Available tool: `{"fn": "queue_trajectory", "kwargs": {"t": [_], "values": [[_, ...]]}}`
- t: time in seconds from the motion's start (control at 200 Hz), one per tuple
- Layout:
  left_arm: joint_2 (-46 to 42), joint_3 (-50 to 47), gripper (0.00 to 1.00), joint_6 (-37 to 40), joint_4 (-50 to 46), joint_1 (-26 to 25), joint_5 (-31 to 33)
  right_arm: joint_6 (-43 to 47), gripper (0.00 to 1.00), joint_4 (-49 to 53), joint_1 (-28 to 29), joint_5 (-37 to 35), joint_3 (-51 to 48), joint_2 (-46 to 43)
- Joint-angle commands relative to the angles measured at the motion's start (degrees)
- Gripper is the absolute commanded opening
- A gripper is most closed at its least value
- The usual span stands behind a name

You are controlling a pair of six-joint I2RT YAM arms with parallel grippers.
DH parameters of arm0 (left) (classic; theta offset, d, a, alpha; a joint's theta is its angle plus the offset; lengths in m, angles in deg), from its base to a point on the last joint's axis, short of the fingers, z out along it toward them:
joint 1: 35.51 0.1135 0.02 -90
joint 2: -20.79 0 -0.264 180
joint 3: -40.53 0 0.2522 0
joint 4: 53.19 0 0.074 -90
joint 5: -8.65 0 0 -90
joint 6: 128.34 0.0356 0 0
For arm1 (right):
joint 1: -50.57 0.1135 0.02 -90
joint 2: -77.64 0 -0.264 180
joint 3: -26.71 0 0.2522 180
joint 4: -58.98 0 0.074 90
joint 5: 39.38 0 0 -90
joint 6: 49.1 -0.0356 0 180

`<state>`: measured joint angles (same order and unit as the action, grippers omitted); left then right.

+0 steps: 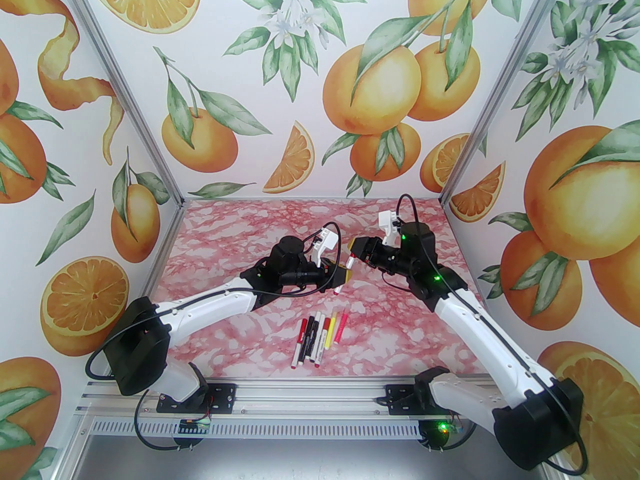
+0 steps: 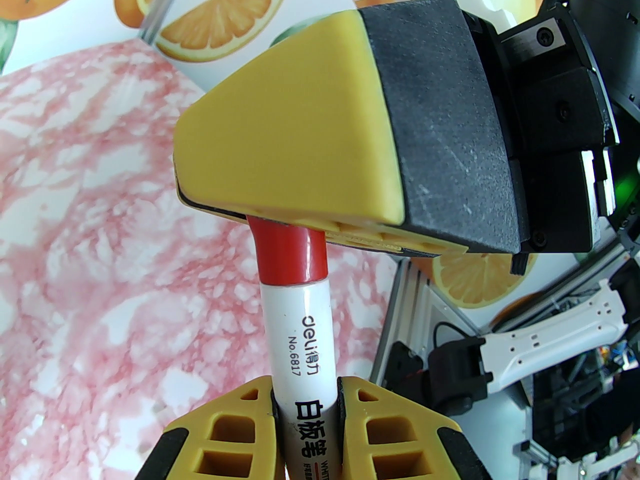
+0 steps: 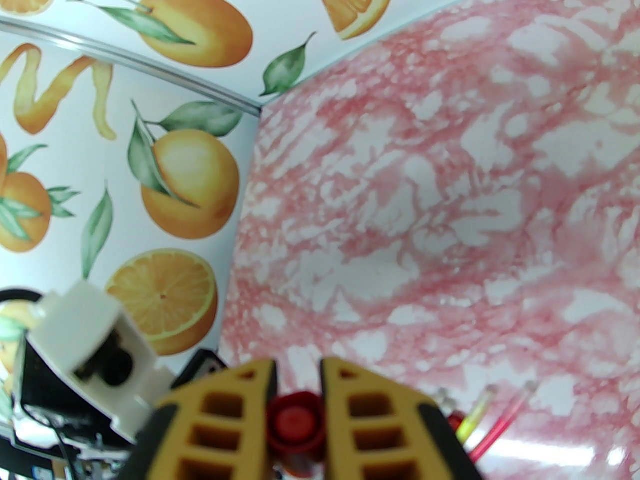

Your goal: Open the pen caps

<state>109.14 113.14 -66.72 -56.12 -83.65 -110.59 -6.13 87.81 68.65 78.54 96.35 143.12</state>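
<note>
Since the red cap (image 2: 292, 253), at the centre of the left wrist view, is a short, smooth, rigid plastic sleeve pushed onto a light white barrel (image 2: 299, 328), it will probably stick and then pop free. It is best held round its sides and pulled straight along the pen. The right gripper (image 3: 297, 374) is pinched on that cap, and the left gripper (image 2: 306, 390), bottom centre, clamps the barrel. The other pens (image 1: 320, 335) lie in a row on the pink marbled table (image 1: 225, 228).
</note>
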Motion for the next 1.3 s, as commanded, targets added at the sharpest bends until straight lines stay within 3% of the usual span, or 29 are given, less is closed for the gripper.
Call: {"fn": "queue_trajectory", "kwargs": {"t": [0.0,0.4,0.615,1.046,1.181,1.291], "values": [[0.32,-4.57,0.00,2.72,-15.41,-5.40,-14.18,-1.23,0.00,-18.32,-5.69,-11.75,7.63,0.37],[1.03,-4.88,0.00,-0.69,-10.39,-5.57,-15.85,-2.94,0.00,-22.55,-7.40,-12.73,6.96,0.60],[-0.09,-4.12,0.00,0.28,-12.39,-5.42,-13.08,-1.80,0.00,-21.04,-7.53,-12.27,7.22,1.01],[-11.73,-7.33,0.00,2.81,-20.20,1.44,1.63,15.69,0.00,9.99,-7.30,-13.27,6.43,-1.99],[-14.92,-7.79,0.00,4.77,-24.68,3.39,7.08,18.39,0.01,19.42,-5.80,-17.00,4.97,-1.83],[-16.99,-8.14,0.00,5.36,-27.64,5.32,10.28,20.16,0.01,25.51,-1.17,-22.44,3.71,0.38]]}}
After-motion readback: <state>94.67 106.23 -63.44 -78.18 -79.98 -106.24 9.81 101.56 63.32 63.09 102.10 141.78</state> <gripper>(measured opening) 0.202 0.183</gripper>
